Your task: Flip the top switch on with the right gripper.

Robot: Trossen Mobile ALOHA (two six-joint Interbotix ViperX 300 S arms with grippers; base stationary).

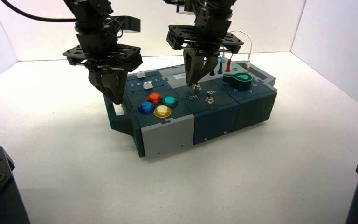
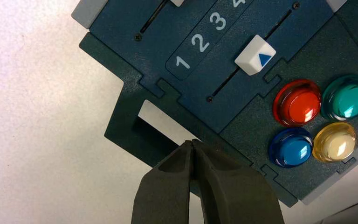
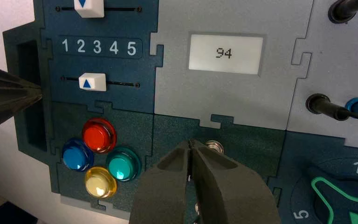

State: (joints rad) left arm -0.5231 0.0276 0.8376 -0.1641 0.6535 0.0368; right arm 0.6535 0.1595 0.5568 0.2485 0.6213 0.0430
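White tabletop (image 1: pixel 70 135) underlies the box (image 1: pixel 214 102). Over the box's left edge, the left gripper (image 1: pixel 112 86) is closed; above the switch panel, the right gripper (image 1: pixel 190 85) is closed, just beside the top switch (image 1: pixel 197 87).

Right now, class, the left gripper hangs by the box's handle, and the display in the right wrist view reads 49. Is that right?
Not quite: the display reads 94, not 49, as the right wrist view shows. The left gripper does hang by the box's handle.
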